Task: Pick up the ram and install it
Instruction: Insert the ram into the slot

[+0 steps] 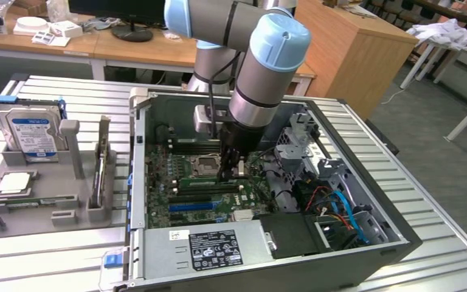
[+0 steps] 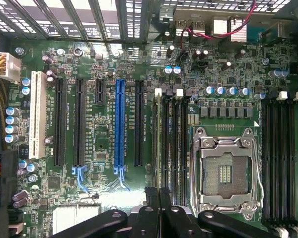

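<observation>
The ram [image 1: 207,181] is a thin green stick standing on edge in a memory slot of the motherboard, just beside the processor socket [image 1: 209,163]. In the wrist view the ram [image 2: 155,134] shows edge-on in the outermost of the black slots next to the socket [image 2: 227,171]. My gripper [image 1: 233,173] reaches straight down into the open computer case. Its dark fingers [image 2: 158,196] are shut around one end of the stick's top edge.
The open case [image 1: 379,243] holds cables, a drive cage and a power supply [image 1: 209,246] around the board. On the exterior view's left, a grey holder [image 1: 47,213] carries a hard drive [image 1: 29,131], a silver processor chip [image 1: 14,182] and another stick [image 1: 100,167].
</observation>
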You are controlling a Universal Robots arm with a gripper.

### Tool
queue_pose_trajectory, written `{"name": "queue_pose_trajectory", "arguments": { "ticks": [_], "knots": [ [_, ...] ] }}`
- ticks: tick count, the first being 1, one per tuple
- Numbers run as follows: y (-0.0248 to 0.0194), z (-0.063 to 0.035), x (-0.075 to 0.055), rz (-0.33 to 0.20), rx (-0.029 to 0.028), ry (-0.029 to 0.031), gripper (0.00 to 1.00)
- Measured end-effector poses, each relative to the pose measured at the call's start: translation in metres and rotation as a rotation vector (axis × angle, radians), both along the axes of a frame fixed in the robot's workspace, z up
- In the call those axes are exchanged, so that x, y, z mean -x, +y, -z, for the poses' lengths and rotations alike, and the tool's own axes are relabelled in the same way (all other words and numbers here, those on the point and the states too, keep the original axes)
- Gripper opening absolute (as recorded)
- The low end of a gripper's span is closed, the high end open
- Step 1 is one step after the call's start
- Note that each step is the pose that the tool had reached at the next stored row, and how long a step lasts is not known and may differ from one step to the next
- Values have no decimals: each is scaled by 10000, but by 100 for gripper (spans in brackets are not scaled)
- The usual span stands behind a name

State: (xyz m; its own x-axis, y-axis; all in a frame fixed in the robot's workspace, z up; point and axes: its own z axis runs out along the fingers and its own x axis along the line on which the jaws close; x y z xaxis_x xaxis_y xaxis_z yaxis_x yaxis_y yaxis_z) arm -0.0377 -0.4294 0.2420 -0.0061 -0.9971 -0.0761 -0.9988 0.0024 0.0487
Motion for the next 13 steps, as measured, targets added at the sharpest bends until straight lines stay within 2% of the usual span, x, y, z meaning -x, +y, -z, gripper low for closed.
{"name": "queue_pose_trajectory", "arguments": {
  "ticks": [13],
  "knots": [
    [0,29,-3,1,0,-4,12]
  ]
}}
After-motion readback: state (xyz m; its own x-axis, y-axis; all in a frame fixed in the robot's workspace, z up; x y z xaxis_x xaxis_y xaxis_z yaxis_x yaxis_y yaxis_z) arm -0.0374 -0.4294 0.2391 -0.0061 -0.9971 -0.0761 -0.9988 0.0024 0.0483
